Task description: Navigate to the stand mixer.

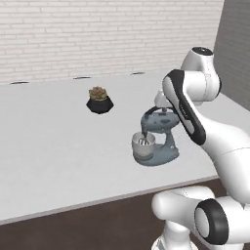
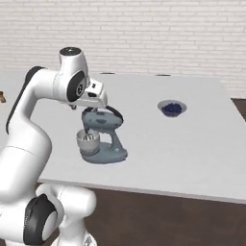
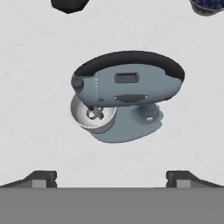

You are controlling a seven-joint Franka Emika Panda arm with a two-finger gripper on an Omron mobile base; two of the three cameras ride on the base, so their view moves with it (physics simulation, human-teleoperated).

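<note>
The drive looks all but done: the stand mixer (image 1: 155, 139) stands on the white bench (image 1: 53, 146) close to its near edge, directly ahead of the base, and the arm is folded up above it. In the hand view the mixer (image 3: 127, 94) lies nearly centred beneath the camera, its rounded head overhanging the silver bowl (image 3: 92, 114) — a sign, in my judgement, that the robot is already lined up with its goal. What remains is little: at most a small creep forward or a slight turn to square the base to the bench edge, then a halt; nothing needs grasping for this task. The gripper (image 3: 112, 178) hangs above the mixer with its two dark fingertips (image 3: 43, 178) set far apart at the bottom of the hand view — wide open, holding nothing and touching nothing. Further back on the bench sits a black faceted pot with a small plant (image 1: 100, 100), well apart from the mixer, and off to the other side a small bowl of dark blue contents (image 2: 171, 108).
</note>
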